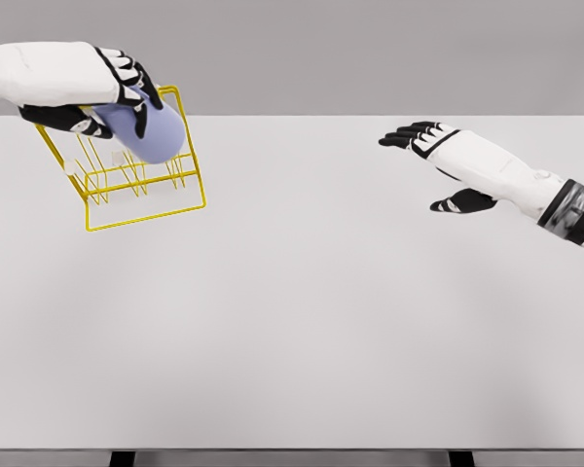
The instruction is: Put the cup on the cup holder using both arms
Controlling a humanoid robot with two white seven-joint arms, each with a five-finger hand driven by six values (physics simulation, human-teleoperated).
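A pale blue cup [148,130] hangs tilted over a yellow wire cup holder [136,185] at the table's far left. My left hand [127,92] is shut on the cup from above, its dark fingers wrapped over the top. Part of the holder's back rim is hidden behind the cup and hand. My right hand [430,161] hovers over the far right of the table, well away from both, with fingers stretched out flat and thumb apart, holding nothing.
The white table [302,321] spans the whole view, with its front edge near the bottom. A grey wall lies behind the far edge.
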